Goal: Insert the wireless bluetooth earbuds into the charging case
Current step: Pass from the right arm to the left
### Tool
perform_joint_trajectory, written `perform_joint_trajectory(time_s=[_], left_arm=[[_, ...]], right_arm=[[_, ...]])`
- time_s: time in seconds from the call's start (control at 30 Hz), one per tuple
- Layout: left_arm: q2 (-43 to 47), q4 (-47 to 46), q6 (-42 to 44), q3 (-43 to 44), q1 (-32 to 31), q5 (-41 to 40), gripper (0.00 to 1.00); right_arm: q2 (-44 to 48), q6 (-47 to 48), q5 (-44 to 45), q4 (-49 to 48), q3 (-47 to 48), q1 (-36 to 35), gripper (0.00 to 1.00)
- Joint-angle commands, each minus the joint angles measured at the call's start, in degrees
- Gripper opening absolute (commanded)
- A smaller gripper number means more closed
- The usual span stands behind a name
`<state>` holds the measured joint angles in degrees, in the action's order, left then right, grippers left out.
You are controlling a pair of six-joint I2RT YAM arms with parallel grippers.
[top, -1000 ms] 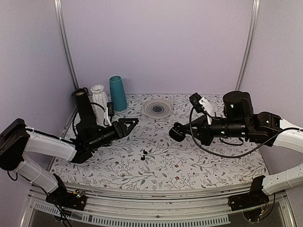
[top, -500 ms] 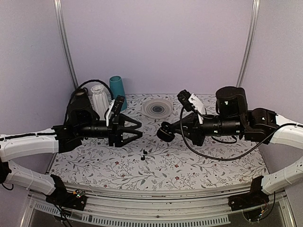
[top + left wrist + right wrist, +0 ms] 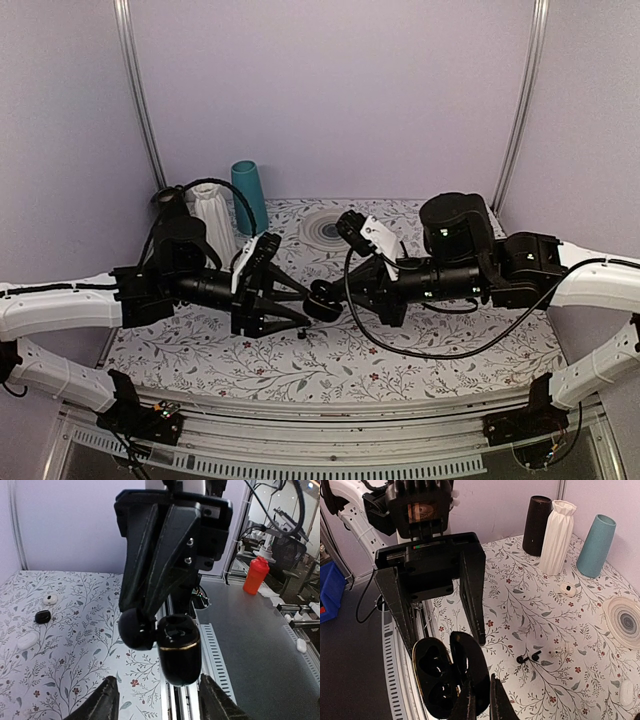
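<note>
Arms converged: right pincer [image 3: 481, 700] pinches the open charging case [image 3: 435, 680], pointing lengthwise toward spread left pincer [image 3: 156, 705].

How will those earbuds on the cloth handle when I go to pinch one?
The earbuds look tiny and rigid, so they are probably very light and easily flicked aside by a nudge. Rounded heads and thin stems offer little flat surface, so a pinch may slip or twist them. On the flat cloth they likely won't roll far.

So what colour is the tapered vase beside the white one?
Teal vase; best in right wrist view.
</note>
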<state>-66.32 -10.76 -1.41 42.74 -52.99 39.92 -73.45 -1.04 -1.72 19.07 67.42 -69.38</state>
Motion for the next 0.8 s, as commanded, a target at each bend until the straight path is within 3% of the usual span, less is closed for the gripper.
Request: perform_joint_trajectory(time_s=[0.0, 0.77], left_arm=[[0.5, 0.6, 1.8, 1.9, -1.1, 1.2, 0.53], [-1.1, -3.2, -4.6, 3.0, -1.8, 1.6, 0.40]], right_arm=[[-0.5, 0.5, 1.7, -1.9, 3.4, -0.5, 0.03], [-2.9, 0.4, 5.9, -3.3, 4.0, -1.8, 0.03]])
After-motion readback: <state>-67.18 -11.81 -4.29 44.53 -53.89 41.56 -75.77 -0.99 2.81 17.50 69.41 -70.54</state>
